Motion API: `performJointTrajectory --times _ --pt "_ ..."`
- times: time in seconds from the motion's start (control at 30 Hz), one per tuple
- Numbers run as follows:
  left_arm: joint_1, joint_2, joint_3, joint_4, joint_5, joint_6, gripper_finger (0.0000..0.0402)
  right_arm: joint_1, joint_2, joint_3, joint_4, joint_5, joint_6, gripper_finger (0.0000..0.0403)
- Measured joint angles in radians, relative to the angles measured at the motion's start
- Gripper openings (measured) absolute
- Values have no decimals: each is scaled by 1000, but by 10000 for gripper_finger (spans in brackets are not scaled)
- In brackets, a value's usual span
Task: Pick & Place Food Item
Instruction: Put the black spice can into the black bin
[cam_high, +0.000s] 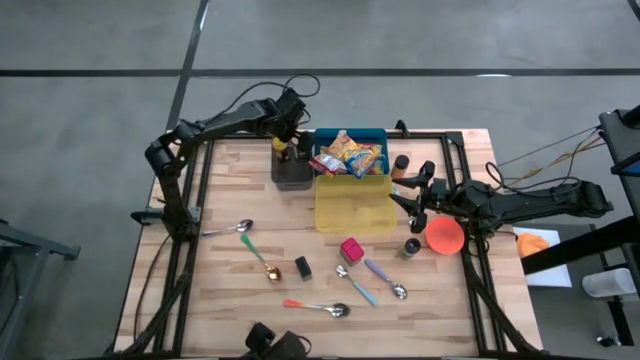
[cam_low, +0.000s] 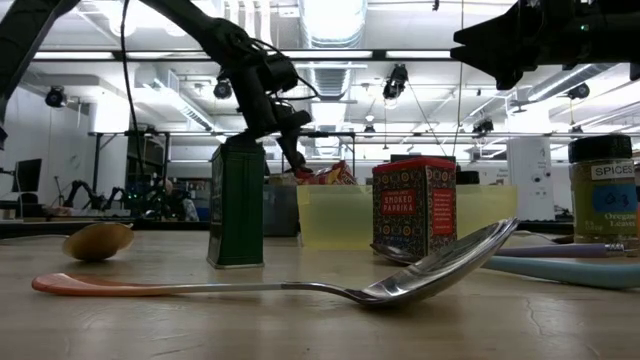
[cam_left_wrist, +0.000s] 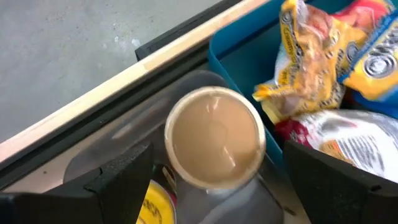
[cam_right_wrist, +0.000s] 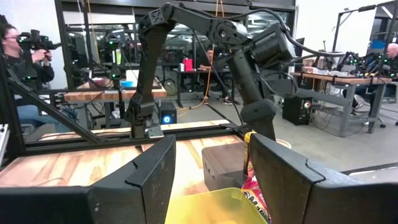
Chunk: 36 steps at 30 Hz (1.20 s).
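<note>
The left tool (cam_high: 289, 140) hangs above the dark bin (cam_high: 292, 175) in the upper middle of the frame, fingers apart and empty. A jar (cam_left_wrist: 214, 138) stands inside this bin, so placing seems done. The right tool (cam_high: 415, 190), half apart, waits at right.

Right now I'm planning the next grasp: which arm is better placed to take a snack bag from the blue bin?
Left. Its pincer hangs open just beside the blue bin, with the snack bags showing close in its wrist view. The right pincer waits beyond the yellow bin, farther from them.
</note>
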Motion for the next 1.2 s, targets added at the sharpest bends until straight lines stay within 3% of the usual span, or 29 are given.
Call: performJointTrajectory --times 0.17,0.63,0.97,1.2 --pt "-50 -45 -1 -40 -26 0 358 0 0 0 0 0 0 203" --pt "-328 -212 -6 -160 -297 0 359 0 0 0 0 0 0 203" --pt "-517 -236 -8 -321 -353 -26 359 0 0 0 0 0 0 203" --pt "-647 -263 -53 -308 -352 53 359 0 0 0 0 0 0 203"
